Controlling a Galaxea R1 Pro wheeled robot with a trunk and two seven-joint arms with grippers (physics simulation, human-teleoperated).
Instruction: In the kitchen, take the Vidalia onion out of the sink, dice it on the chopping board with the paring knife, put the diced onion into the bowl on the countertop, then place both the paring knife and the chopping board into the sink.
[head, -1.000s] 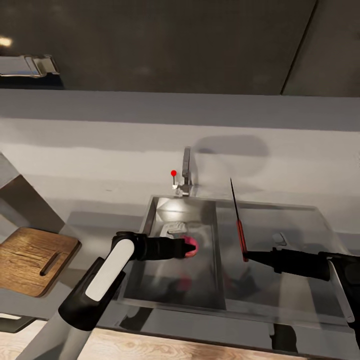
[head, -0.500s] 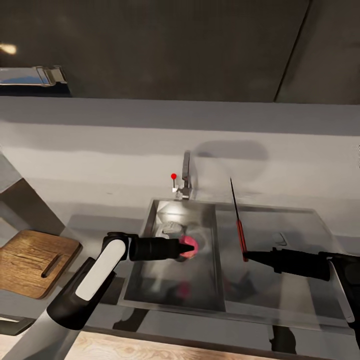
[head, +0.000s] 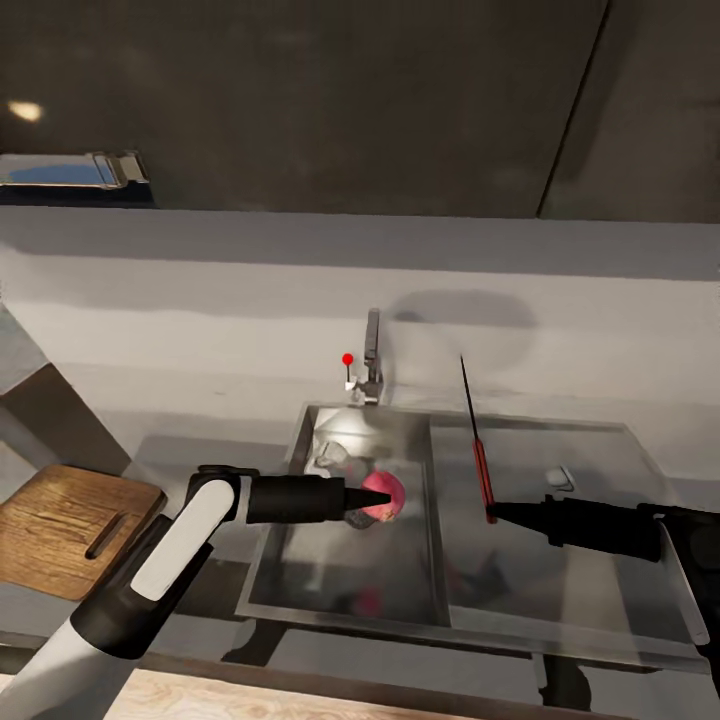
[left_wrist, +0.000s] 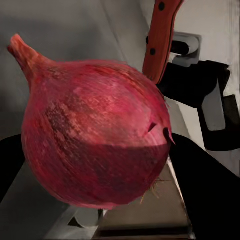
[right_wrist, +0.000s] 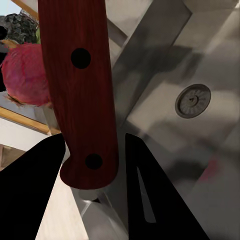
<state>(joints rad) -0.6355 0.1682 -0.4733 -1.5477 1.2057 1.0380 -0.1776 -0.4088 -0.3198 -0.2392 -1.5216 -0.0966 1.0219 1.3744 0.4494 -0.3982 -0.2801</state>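
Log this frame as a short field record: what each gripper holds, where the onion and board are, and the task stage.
left gripper: shut on the Vidalia onion, held above the sink
right gripper: shut on the paring knife by its handle, blade pointing up
chopping board: flat on the countertop, left of the sink, bare
stage: onion gripped, not yet on the board; no dicing done

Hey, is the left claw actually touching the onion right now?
Touching. In the left wrist view the Vidalia onion sits pressed between the left claw's dark fingers, and the head view shows it at that claw's tip above the sink.
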